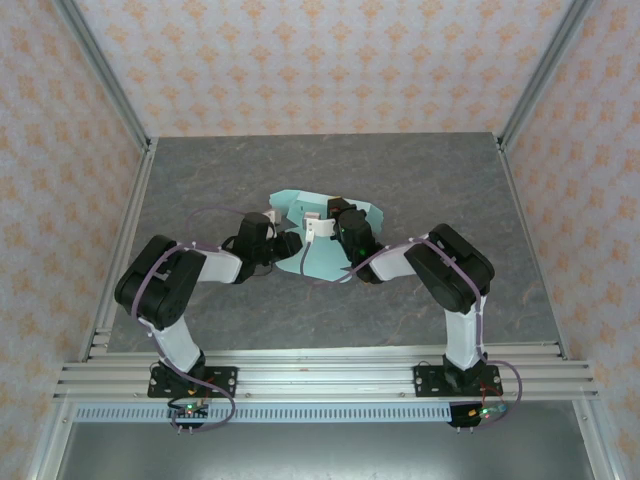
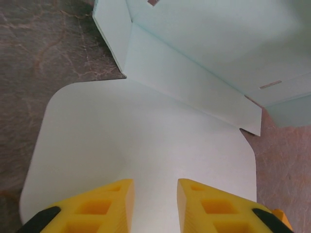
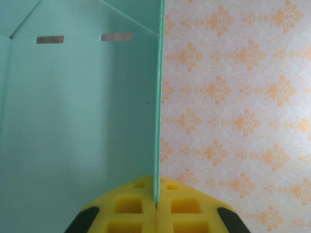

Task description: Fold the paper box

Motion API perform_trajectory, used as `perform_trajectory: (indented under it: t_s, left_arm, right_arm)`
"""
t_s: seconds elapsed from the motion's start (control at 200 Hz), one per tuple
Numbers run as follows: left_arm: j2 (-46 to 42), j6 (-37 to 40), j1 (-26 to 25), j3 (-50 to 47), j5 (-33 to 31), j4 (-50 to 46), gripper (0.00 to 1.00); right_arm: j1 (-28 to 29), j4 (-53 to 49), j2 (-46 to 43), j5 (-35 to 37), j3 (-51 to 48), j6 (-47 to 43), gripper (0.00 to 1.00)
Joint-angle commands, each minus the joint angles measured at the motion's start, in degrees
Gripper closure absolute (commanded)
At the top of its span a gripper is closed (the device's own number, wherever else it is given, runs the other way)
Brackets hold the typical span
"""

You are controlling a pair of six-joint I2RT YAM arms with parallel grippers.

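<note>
The paper box (image 1: 300, 206) is a pale mint-green die-cut sheet lying partly folded at the middle of the table. My left gripper (image 1: 291, 245) is at its left side. In the left wrist view the left gripper (image 2: 154, 188) is open, its yellow fingers (image 2: 114, 204) apart just above a rounded flap (image 2: 141, 141) that lies flat, with a raised panel (image 2: 194, 77) beyond it. My right gripper (image 1: 335, 213) is over the sheet's middle. In the right wrist view the right gripper (image 3: 156, 196) is shut on the edge of an upright panel (image 3: 82, 121) of the paper box, with two slots (image 3: 116, 37) near that panel's far end.
The grey marbled table (image 1: 200, 180) is enclosed by patterned walls (image 1: 330, 60) and aluminium posts (image 1: 105, 75) at the back corners. A rail (image 1: 320, 375) carries both arm bases along the near edge. Bare tabletop surrounds the sheet on every side.
</note>
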Motion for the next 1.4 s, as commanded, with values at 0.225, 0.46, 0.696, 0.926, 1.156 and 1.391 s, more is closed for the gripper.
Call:
perform_trajectory:
  t_s: [0.225,0.46,0.696,0.926,1.156,1.391]
  left_arm:
    - [-19.61,8.24,7.43,-4.44,-7.7,-12.1,0.62]
    - [-20.95,9.11,16.67,-0.53,-11.14,-16.76,0.58]
    - [-7.7,13.55,21.48,12.91,-8.68,-24.05,0.58]
    - [4.72,23.41,21.59,26.57,0.17,-31.16,0.56]
    - [13.21,28.6,20.82,36.23,11.09,-39.01,0.55]
    - [17.32,33.01,17.64,42.29,15.64,-45.13,0.55]
  right_arm:
    - [-1.11,0.95,0.97,-2.73,-1.83,-3.23,1.0]
    - [-2.11,3.09,1.01,-6.6,-2.7,-3.2,1.0]
    - [-2.28,3.19,0.16,-7.19,-2.73,-3.19,1.0]
    - [-2.28,3.03,0.08,-7.05,-2.81,-3.13,1.0]
    - [-2.27,2.4,-0.21,-7.13,-2.3,-2.89,1.0]
    - [-2.28,1.78,-0.52,-7.45,-2.26,-2.53,1.0]
